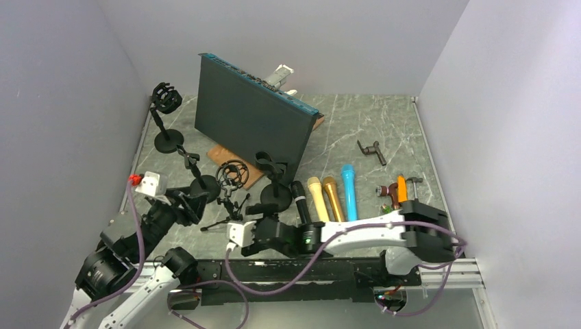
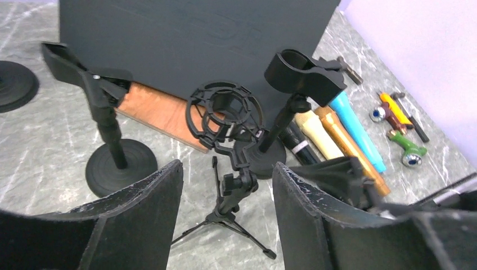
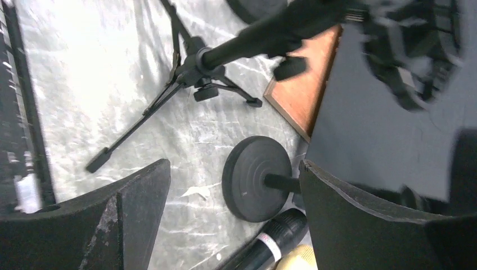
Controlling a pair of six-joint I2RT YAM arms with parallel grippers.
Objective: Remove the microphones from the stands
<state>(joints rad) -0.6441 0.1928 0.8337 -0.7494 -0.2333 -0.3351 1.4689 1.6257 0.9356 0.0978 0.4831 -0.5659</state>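
On the table (image 1: 384,130), right of the clip stand (image 1: 273,171), four microphones (image 1: 334,197) lie in a row, the black microphone (image 1: 300,200) nearest its base. We see no stand holding one, though the far-left stand (image 1: 164,116) is too small to judge. The left tool (image 2: 226,166) and right tool (image 3: 233,169) both gape, grasping nothing. Should a microphone prove seated, we steady the stem with one tool and draw the body out along the clip's axis.
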